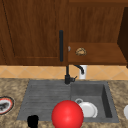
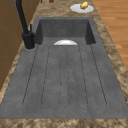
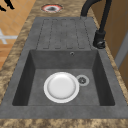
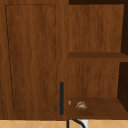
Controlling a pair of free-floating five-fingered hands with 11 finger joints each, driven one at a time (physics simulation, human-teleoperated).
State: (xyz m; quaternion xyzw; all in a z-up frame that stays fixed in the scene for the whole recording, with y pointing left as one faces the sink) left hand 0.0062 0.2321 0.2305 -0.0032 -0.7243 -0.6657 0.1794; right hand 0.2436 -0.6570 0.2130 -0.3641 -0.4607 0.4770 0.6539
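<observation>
front view: left hand just short of the sink's near edge; whether its fingers are straight or curled cannot be told. a red ball lies just right of it, overlapping the white plate in the basin. granite counter; wall cabinet above, right side open.

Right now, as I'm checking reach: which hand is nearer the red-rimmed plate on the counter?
Left, as far as I can tell: the left hand hangs by the front edge of the sink, just right of the red-rimmed plate.
</observation>
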